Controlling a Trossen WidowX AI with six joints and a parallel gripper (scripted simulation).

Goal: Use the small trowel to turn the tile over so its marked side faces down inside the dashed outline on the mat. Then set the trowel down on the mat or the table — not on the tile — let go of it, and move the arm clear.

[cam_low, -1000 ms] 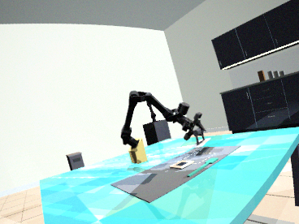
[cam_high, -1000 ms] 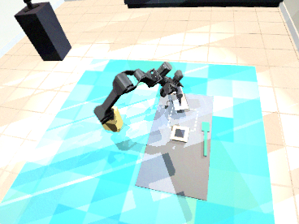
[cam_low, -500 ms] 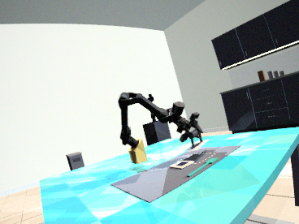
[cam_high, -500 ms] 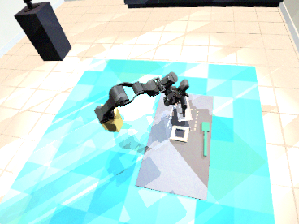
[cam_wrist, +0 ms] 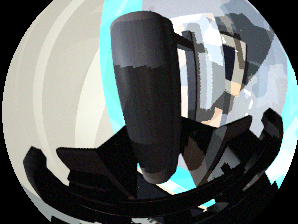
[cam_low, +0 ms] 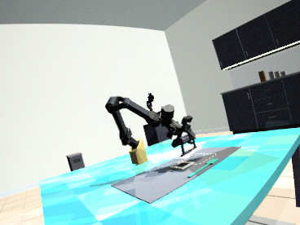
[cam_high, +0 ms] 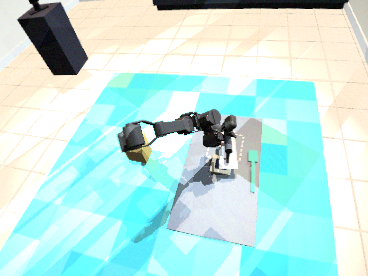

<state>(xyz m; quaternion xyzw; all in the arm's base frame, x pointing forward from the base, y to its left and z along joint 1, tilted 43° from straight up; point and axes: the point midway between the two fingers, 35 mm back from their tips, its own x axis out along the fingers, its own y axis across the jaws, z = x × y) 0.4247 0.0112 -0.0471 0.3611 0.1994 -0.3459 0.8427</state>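
Note:
My gripper (cam_high: 228, 144) (cam_low: 187, 140) (cam_wrist: 152, 119) is shut on the thick dark handle of the small trowel (cam_high: 228, 154) (cam_wrist: 145, 85). The trowel's pale flat blade (cam_low: 191, 152) is under the handle, low over the mat, and partly hides the tile in the top view. The tile (cam_high: 215, 170) (cam_low: 182, 165) (cam_wrist: 229, 60) is pale-edged with a dark square facing up, beside the dashed outline (cam_high: 242, 145) (cam_low: 215, 155) on the mat. Whether the blade touches the tile is unclear.
The grey mat (cam_high: 215, 220) (cam_low: 151, 193) lies on the cyan table (cam_high: 295, 220). A green long-handled tool (cam_high: 252, 172) (cam_low: 202, 168) lies on the mat beside the tile and outline. The arm's yellow base block (cam_high: 140, 154) (cam_low: 138, 154) stands left of the mat.

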